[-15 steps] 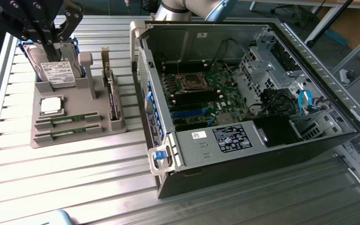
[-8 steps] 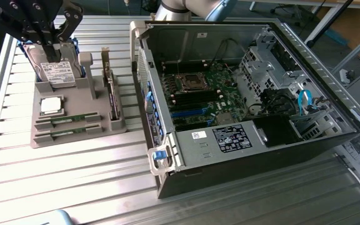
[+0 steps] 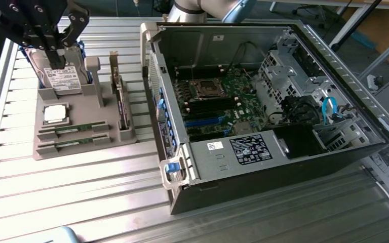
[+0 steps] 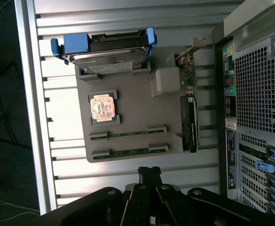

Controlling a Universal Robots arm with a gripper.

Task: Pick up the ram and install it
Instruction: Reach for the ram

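The closed end effector [image 3: 57,62] hangs at the exterior view's far left, high above the ram end of the holder, clear of the hard drive [image 3: 63,78]. Below, two ram sticks [image 3: 73,127] lie slotted in the grey holder [image 3: 86,151]. The open case [image 3: 248,147] stands on the exterior view's right.

Open air lies above the two long green ram sticks [image 3: 73,127], which sit low in the grey plastic holder [image 3: 89,115]. The silver hard drive in its blue carrier [image 3: 63,78] stands tall at the holder's far end. The upright green expansion card [image 3: 121,109] walls the side facing the open dark metal computer case [image 3: 208,157]. The ribbed metal bench [image 3: 79,197] gives room in front.
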